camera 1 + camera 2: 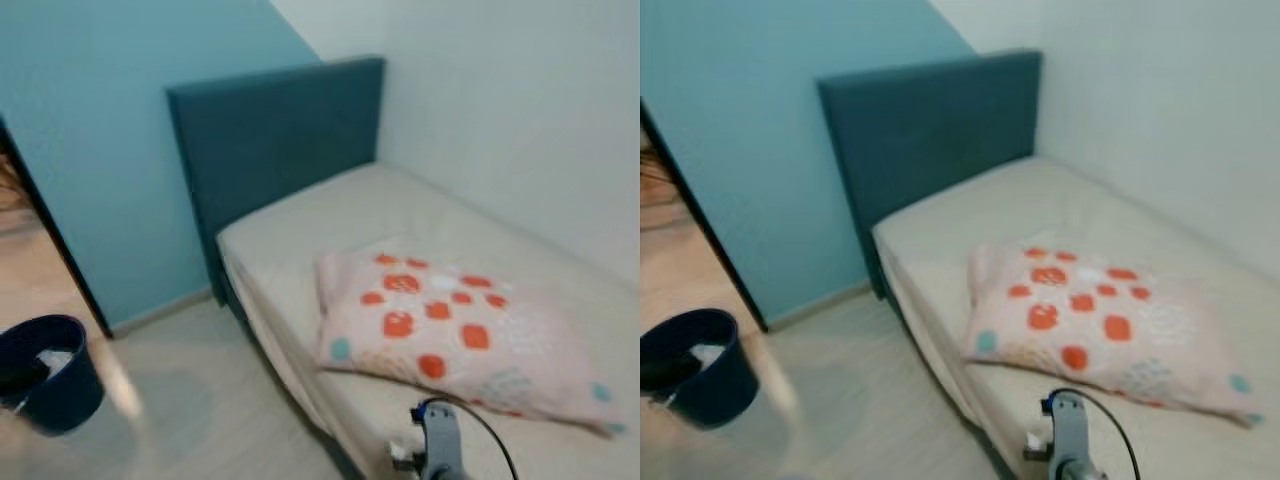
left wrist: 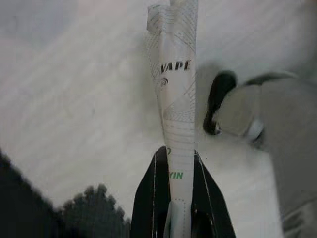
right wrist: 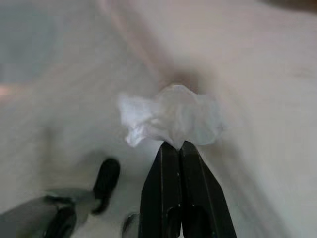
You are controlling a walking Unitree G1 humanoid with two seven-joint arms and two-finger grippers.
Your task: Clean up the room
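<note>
In the left wrist view the left gripper [image 2: 181, 198] has its two black fingers [image 2: 148, 198] clenched tight on a flattened white paper wrapper [image 2: 176, 94] with printed lettering; the wrapper stands between the fingers and reaches well past their tips, over pale floor. In the right wrist view the right gripper [image 3: 179, 148] has its fingers [image 3: 163, 188] pressed together with hardly any gap, pinching the edge of a crumpled white tissue [image 3: 171, 119], which bunches out just beyond the tips above blurred light floor. The head views are somewhat blurred: a bed [image 1: 420, 220] with a bare cream mattress and dark teal headboard [image 1: 275, 135] sits against the white wall, a pink pillow [image 1: 450, 325] with orange patches lies on it, and a dark blue bin [image 1: 50, 370] holding some white scraps stands on the floor well apart from the bed, near the doorway.
</note>
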